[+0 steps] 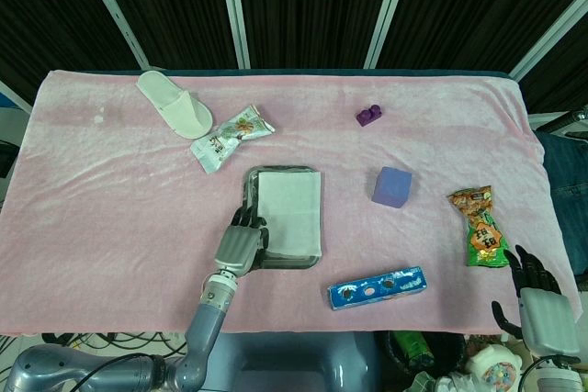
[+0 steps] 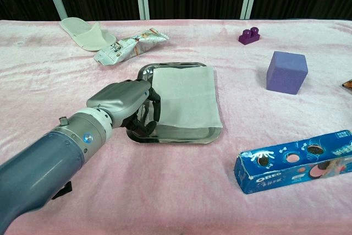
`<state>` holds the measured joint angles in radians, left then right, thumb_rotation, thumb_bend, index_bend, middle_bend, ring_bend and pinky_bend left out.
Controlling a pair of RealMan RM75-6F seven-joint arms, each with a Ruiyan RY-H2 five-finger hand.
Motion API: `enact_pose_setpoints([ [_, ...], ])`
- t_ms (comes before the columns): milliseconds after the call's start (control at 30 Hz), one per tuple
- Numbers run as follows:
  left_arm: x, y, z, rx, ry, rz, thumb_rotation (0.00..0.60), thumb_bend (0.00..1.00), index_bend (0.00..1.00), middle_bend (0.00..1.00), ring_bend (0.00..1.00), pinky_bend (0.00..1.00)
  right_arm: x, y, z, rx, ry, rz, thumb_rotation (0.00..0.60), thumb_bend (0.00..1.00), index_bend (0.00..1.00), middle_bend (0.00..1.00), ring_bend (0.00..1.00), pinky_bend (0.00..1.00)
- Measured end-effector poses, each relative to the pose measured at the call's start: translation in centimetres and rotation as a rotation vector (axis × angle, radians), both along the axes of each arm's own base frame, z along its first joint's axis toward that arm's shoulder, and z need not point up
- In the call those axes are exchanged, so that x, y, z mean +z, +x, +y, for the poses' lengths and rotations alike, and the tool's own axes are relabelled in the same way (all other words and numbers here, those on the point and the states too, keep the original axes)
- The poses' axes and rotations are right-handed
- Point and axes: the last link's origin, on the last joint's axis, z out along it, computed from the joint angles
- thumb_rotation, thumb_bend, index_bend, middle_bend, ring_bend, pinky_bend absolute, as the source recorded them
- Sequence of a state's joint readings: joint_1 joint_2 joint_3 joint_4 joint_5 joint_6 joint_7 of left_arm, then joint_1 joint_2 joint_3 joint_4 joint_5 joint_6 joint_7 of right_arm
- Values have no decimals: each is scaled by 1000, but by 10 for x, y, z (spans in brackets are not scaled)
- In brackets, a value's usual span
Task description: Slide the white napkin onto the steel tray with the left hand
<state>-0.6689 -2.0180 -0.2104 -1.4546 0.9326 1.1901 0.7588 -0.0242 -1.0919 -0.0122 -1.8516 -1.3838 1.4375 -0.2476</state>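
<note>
The white napkin [image 1: 289, 213] [image 2: 184, 94] lies flat inside the steel tray [image 1: 248, 181] [image 2: 176, 135] near the table's middle, its right edge reaching the tray's right rim. My left hand [image 1: 241, 243] [image 2: 124, 100] sits at the tray's near left corner, palm down. Its dark fingertips [image 2: 148, 116] arch onto the tray floor by the napkin's left edge and grip nothing. Off the table's front right corner, my right hand [image 1: 537, 296] points its spread fingers upward and holds nothing.
A white slipper [image 1: 175, 104] and a snack packet [image 1: 230, 138] lie back left. A small purple block [image 1: 368, 116] and a purple cube [image 1: 392, 186] sit right of the tray. A blue Oreo box [image 1: 378, 287] lies front right, and an orange-green snack bag [image 1: 478, 225] far right.
</note>
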Motion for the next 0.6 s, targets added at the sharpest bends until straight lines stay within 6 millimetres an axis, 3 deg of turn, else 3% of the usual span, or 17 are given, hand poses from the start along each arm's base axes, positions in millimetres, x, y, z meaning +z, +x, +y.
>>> enact_pose_setpoints([
  [600,-1,3,-1,0,10,6,600,448,582,245,0,0,0,0,0,-4,-1,-2,600,306,0,0,44,150],
])
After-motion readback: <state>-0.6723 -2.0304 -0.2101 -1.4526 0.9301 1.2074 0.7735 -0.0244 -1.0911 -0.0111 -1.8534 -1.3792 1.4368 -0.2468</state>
